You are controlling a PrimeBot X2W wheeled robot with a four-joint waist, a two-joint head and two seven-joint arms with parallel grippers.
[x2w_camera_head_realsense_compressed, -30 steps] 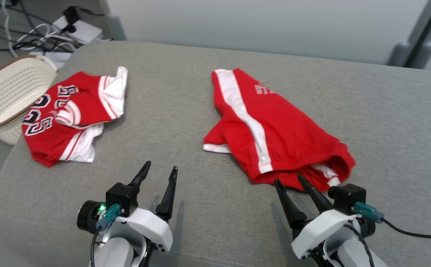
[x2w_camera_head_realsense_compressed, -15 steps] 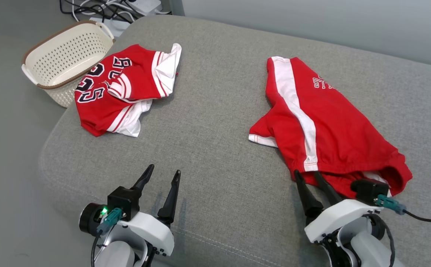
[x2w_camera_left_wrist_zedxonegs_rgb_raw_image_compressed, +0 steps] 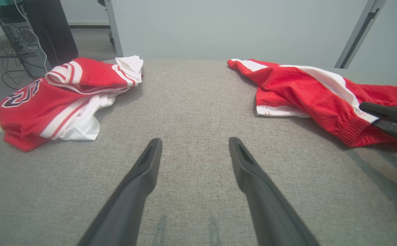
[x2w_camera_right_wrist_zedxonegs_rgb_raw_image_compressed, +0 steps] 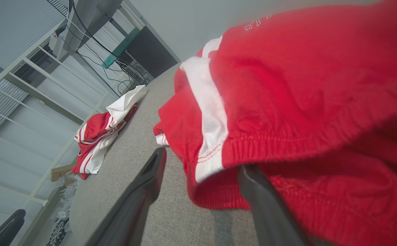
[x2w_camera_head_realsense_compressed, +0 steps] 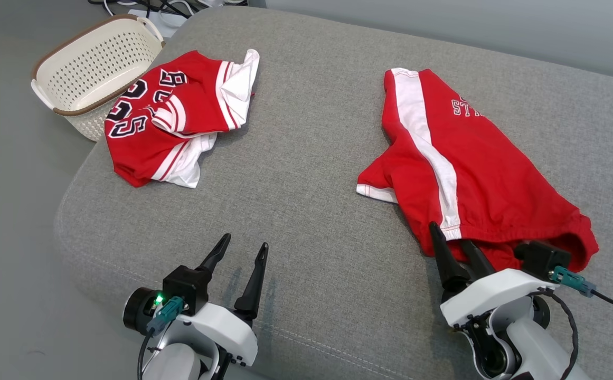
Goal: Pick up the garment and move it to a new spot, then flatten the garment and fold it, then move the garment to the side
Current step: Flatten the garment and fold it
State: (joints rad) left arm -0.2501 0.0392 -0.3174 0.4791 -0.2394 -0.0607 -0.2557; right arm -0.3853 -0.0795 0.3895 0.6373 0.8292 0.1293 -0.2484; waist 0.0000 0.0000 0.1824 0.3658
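Shorts [x2w_camera_head_realsense_compressed: 486,179] — waistband hem lies between the wide-spread right fingers [x2w_camera_head_realsense_compressed: 444,256].

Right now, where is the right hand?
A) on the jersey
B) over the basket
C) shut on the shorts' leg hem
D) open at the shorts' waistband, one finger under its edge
D: the right hand is open at the waistband of the red shorts, one finger under the elastic.

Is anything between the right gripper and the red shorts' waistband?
Nothing visible. The right gripper is at the waistband of the red shorts, jaws open: one finger inside the opening, the other outside over the grey cushion.
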